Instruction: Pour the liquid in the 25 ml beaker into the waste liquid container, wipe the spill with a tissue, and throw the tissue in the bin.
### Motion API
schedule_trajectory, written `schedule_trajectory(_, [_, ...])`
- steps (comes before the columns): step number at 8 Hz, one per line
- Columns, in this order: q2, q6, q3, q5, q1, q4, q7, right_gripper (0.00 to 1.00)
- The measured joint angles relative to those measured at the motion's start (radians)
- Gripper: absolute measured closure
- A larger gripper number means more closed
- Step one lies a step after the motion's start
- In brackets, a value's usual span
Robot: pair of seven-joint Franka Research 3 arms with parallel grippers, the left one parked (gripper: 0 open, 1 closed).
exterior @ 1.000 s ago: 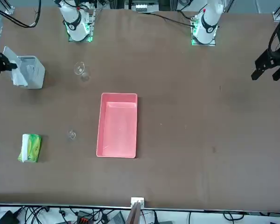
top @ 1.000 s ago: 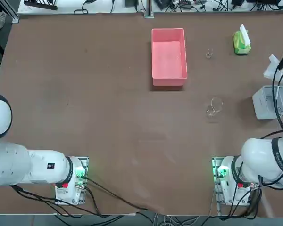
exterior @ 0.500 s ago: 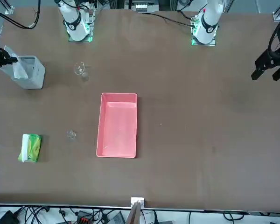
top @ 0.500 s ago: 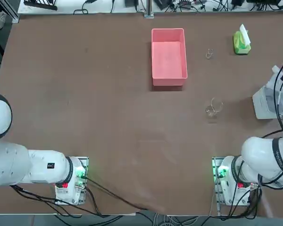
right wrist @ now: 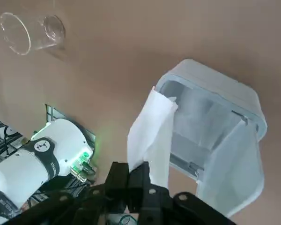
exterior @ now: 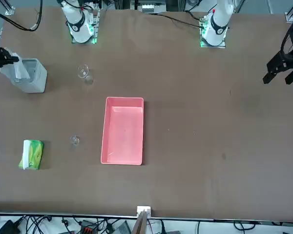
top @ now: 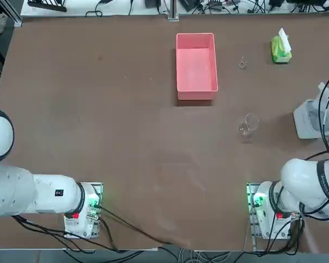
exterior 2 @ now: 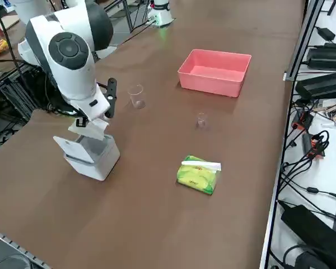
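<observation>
Above the bin point(right wrist: 215, 136) | right hand point(right wrist: 133, 176) clenched on tissue point(right wrist: 152, 136) | larger beaker point(right wrist: 30, 30) at its 10 o'clock

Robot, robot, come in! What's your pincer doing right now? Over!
Right pincer shut on the tissue, hanging over the bin. Tissue not dropped yet. Bin mouth open, nothing in the way. Over.

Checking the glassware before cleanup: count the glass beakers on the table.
2. The small beaker stands between the pink tray and the tissue pack; the larger beaker stands left of the grey bin.
</observation>
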Motion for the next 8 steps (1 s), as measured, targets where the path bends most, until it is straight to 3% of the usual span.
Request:
schedule_trajectory(7, [0.000,0.000,0.000,-0.011,-0.025,-0.010,-0.012,0.88])
schedule_trajectory(8, [0.000,0.000,0.000,-0.011,-0.025,-0.011,-0.013,0.79])
